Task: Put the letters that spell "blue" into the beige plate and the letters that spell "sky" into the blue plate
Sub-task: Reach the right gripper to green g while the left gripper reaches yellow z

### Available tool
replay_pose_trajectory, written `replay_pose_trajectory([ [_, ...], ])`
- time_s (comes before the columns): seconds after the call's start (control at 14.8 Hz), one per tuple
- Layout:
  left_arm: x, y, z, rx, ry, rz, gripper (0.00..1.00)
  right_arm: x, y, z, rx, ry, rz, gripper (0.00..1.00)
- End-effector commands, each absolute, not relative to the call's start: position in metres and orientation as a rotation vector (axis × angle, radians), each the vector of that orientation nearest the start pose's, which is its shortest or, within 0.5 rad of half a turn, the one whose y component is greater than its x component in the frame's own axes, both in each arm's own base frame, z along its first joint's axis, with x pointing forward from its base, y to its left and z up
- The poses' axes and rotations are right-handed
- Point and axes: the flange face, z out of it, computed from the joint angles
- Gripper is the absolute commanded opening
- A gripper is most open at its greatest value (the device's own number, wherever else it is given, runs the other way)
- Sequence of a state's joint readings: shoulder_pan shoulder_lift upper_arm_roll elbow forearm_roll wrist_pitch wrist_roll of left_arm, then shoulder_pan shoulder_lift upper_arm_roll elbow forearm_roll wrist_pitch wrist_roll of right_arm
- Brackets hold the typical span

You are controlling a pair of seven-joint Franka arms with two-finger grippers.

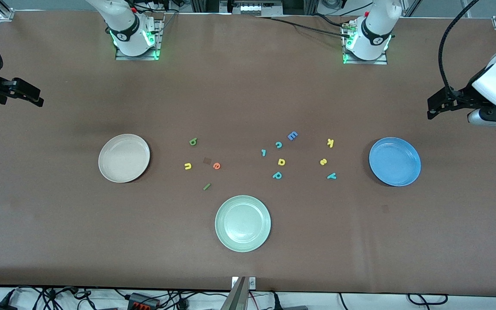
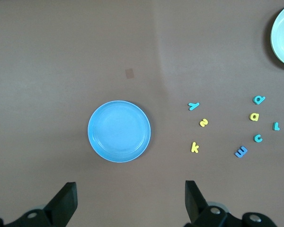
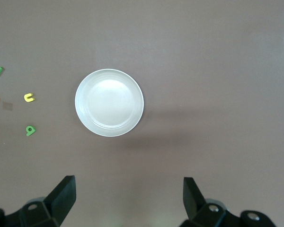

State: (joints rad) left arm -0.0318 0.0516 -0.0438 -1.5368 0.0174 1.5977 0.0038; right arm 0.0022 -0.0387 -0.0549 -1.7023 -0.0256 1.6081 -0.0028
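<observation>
Foam letters: b (image 1: 193,141), u (image 1: 187,166), e (image 1: 216,165), l (image 1: 206,186) lying near beige plate (image 1: 124,158); k (image 1: 330,143), s (image 1: 323,162), y (image 1: 331,175) lying near blue plate (image 1: 395,161). Likely light, soft, thin; pinching across edges looks best. Left hand (image 2: 128,201) and right hand (image 3: 128,198) hovering, fingers apart, empty.

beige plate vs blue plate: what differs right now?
Colour: the beige plate is pale cream, the blue plate bright blue. Position: the beige plate sits toward the right arm's end of the table, the blue plate toward the left arm's end. Neighbours: the green b lies near beige, the yellow k near blue. Both are round, shallow, similar in size, and empty.
</observation>
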Motion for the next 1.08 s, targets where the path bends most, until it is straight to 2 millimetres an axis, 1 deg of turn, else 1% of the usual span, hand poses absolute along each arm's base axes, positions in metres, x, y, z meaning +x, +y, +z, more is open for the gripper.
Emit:
replay_pose_trajectory([
  [0.0,0.575,-0.043,0.619,-3.135,0.113,-0.008,1.0,0.531,-0.031,0.588,-3.168,0.053,0.138,1.0],
  [0.27,0.574,-0.043,0.62,-3.137,0.113,-0.01,1.0,0.53,-0.031,0.585,-3.165,0.015,0.17,1.0],
  [0.4,0.575,-0.043,0.618,-3.135,0.113,-0.005,1.0,0.534,-0.019,0.576,-3.162,-0.027,0.186,1.0],
  [0.54,0.575,-0.043,0.619,-3.137,0.113,-0.008,1.0,0.541,-0.006,0.56,-3.154,-0.061,0.224,1.0],
  [0.61,0.574,-0.043,0.619,-3.135,0.113,-0.008,1.0,0.545,0.002,0.55,-3.142,-0.076,0.254,1.0],
  [0.74,0.574,-0.043,0.619,-3.137,0.113,-0.008,1.0,0.549,0.032,0.52,-3.12,-0.132,0.303,1.0],
  [0.88,0.575,-0.043,0.618,-3.137,0.115,-0.005,1.0,0.549,0.069,0.484,-3.124,-0.226,0.244,1.0],
  [0.94,0.574,-0.043,0.619,-3.135,0.113,-0.005,1.0,0.547,0.083,0.464,-3.124,-0.262,0.22,1.0],
  [1.01,0.574,-0.043,0.619,-3.137,0.111,-0.005,1.0,0.544,0.099,0.445,-3.133,-0.231,0.203,1.0],
])
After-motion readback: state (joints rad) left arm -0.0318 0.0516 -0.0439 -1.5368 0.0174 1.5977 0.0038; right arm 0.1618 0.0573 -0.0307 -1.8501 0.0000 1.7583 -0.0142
